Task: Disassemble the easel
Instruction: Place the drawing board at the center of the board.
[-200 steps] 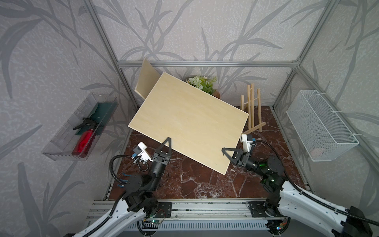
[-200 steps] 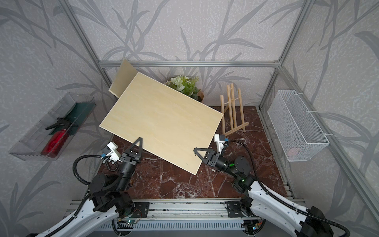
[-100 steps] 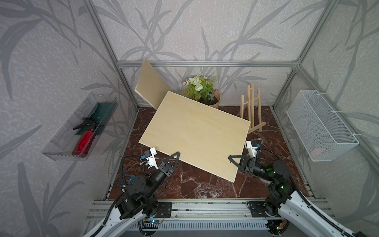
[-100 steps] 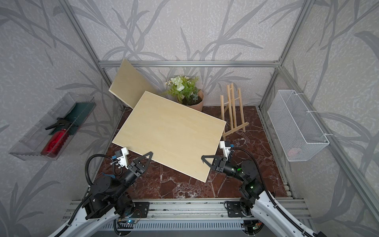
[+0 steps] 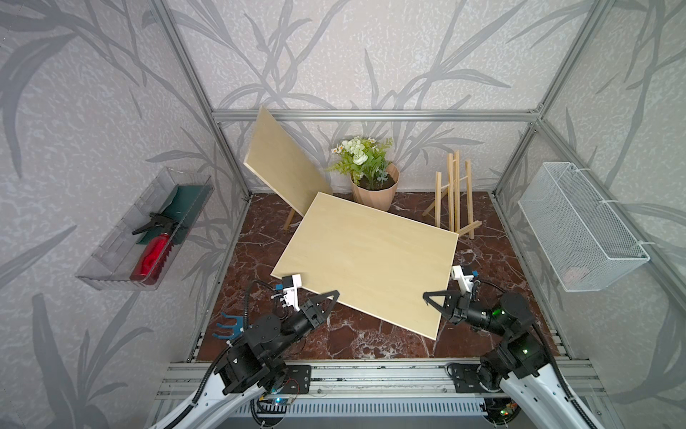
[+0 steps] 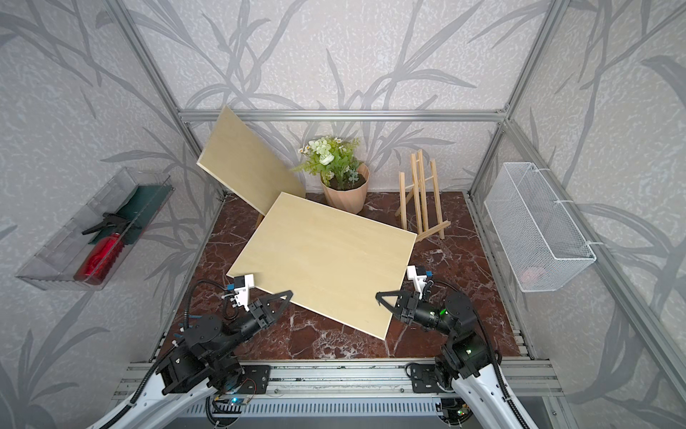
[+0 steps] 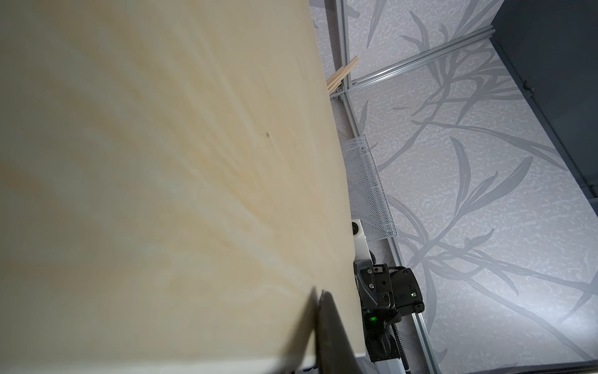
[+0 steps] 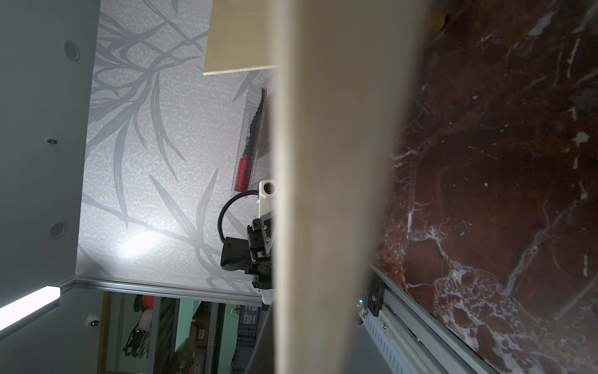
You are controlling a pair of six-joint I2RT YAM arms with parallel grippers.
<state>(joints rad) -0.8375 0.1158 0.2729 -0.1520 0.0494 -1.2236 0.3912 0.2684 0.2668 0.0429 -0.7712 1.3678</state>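
Note:
A large pale wooden board (image 5: 365, 260) (image 6: 323, 260) hangs low and tilted over the marble floor, its near corner lowest. My left gripper (image 5: 328, 297) (image 6: 284, 297) is shut on the board's near-left edge; in the left wrist view one dark finger (image 7: 330, 336) lies on the board's face (image 7: 161, 162). My right gripper (image 5: 430, 297) (image 6: 382, 297) is shut on the near-right edge, and the board's edge (image 8: 330, 194) fills the middle of the right wrist view. The bare wooden easel (image 5: 454, 197) (image 6: 423, 197) stands at the back right, just behind the board's far corner.
A second board (image 5: 282, 167) leans on another stand at the back left. A potted plant (image 5: 373, 185) sits between it and the easel. A white wire basket (image 5: 579, 226) hangs on the right wall, a clear tray (image 5: 144, 230) with a red bottle on the left wall.
Both arms have come down and toward the front with the board, which now hangs much lower and flatter. The plant and the back-left board have come into fuller view.

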